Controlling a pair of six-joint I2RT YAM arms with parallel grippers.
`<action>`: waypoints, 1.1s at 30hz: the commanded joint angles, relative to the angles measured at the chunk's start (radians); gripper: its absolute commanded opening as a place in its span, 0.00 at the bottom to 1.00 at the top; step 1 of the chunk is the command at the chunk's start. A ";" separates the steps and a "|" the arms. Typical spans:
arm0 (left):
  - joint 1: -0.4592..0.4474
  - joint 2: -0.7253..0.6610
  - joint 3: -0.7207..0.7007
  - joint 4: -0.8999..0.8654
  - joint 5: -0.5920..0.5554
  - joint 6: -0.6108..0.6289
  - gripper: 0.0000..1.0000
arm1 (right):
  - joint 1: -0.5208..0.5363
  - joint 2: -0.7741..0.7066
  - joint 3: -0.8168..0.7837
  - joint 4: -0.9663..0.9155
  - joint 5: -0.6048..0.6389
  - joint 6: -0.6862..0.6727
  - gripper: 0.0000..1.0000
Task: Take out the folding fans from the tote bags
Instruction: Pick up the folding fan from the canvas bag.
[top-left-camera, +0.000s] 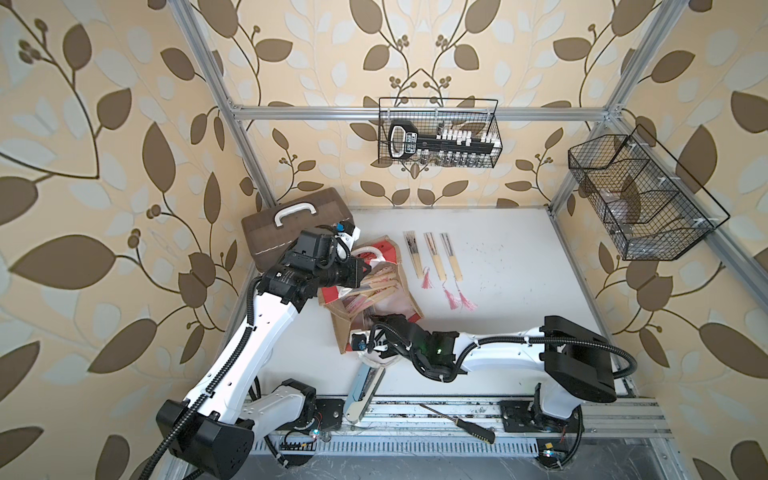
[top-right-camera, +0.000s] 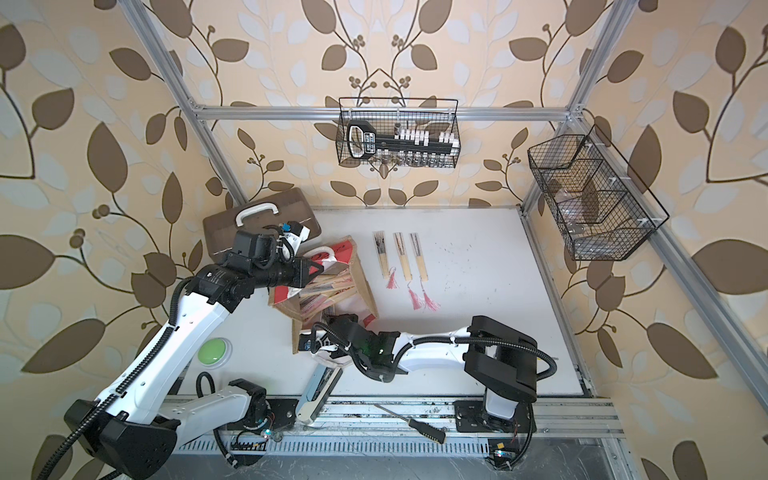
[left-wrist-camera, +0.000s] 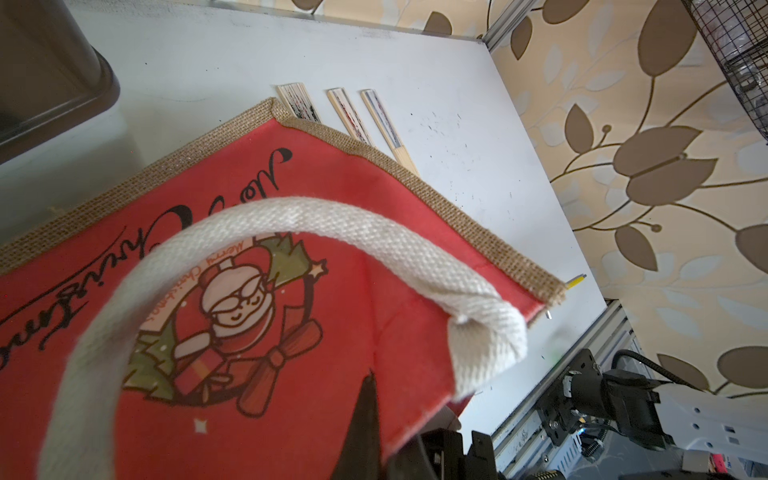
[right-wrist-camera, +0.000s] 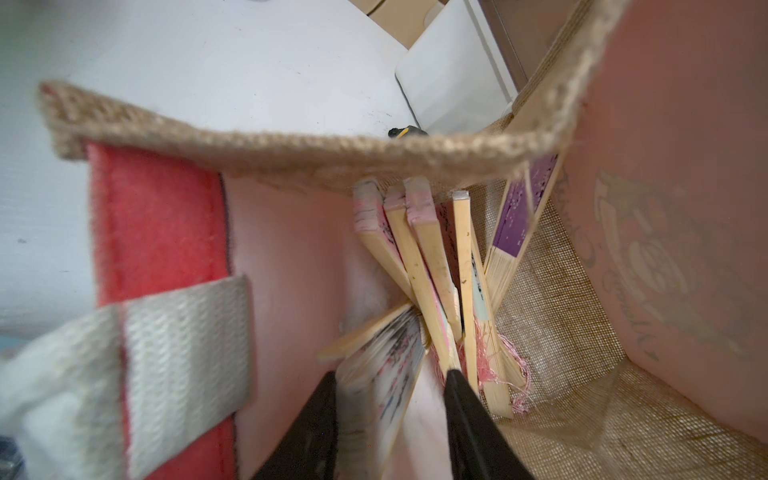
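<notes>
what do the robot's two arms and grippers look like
The left arm and right arm have white shells, black joints and black ribbed cables running alongside. The left gripper and right gripper have black, tapering, pointed fingers. A small green light glows near the right wrist.

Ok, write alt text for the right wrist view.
Inside a brown jute tote bag, the open black right end effector straddles a closed bamboo folding fan with printed paper. More pale bamboo fans with pink tassels lean beyond it; a white woven handle lies on the bag's red panel.
</notes>
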 joint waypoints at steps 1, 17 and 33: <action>0.004 -0.016 0.029 0.019 0.042 -0.008 0.00 | -0.016 0.010 0.000 0.008 0.019 -0.026 0.40; 0.004 -0.014 0.029 0.020 0.045 -0.008 0.00 | -0.023 0.043 0.027 -0.028 -0.011 -0.061 0.20; 0.004 -0.016 0.027 0.019 0.041 -0.009 0.00 | 0.009 -0.052 0.002 -0.034 0.017 -0.047 0.12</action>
